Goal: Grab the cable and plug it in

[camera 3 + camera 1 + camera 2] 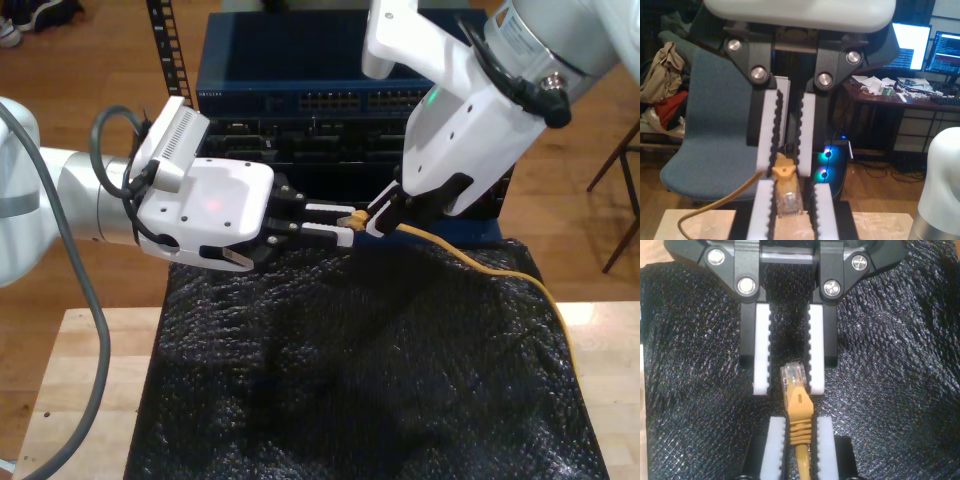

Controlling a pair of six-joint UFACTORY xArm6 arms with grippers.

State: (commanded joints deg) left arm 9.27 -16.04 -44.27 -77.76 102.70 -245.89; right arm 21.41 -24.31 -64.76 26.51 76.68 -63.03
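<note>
The yellow-orange cable (480, 258) runs across the black mat toward the exterior view's right. Its orange boot (799, 410) sits between the pads of my second gripper (799, 422), which is shut on it. That gripper (372, 220) comes down from the exterior view's upper right. The clear plug (788, 200) sticks out into the gap of my first gripper (790, 187), reaching in from the exterior view's left (345, 228). Its fingers (762, 350) stand open either side of the plug (792, 376) with small gaps.
A black textured mat (350, 380) covers the wooden table (80, 400). Behind it stands a dark rack unit with rows of ports (300, 100). The first wrist view looks past a blue chair (710, 135), a lit computer case (827, 162) and a cluttered desk with monitors (912, 45).
</note>
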